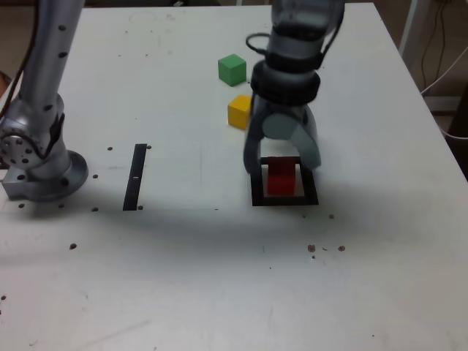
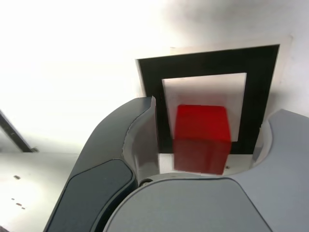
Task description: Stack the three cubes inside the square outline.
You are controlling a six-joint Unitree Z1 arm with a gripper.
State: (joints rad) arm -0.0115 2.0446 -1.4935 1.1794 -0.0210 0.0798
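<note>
Inside the black square outline (image 1: 257, 191) in the exterior view sits the red cube (image 1: 281, 180), with the end effector (image 1: 284, 155) right over it, jaws spread. Yellow cube (image 1: 238, 112) and green cube (image 1: 232, 70) are out on the bench (image 1: 183, 278), no fingers on them. Looks like small, light, stiff blocks to me, so not fragile; I'd pinch two opposite flat sides, square on, since smooth faces might slip or twist if you catch an edge.

Over in the wrist view, the jaws are apart either side of the red one, gaps both sides, so nothing's clamped. Bit blurry down there, so contact with the white centre is hard to swear to. Can't spot any brand, label or writing.
</note>
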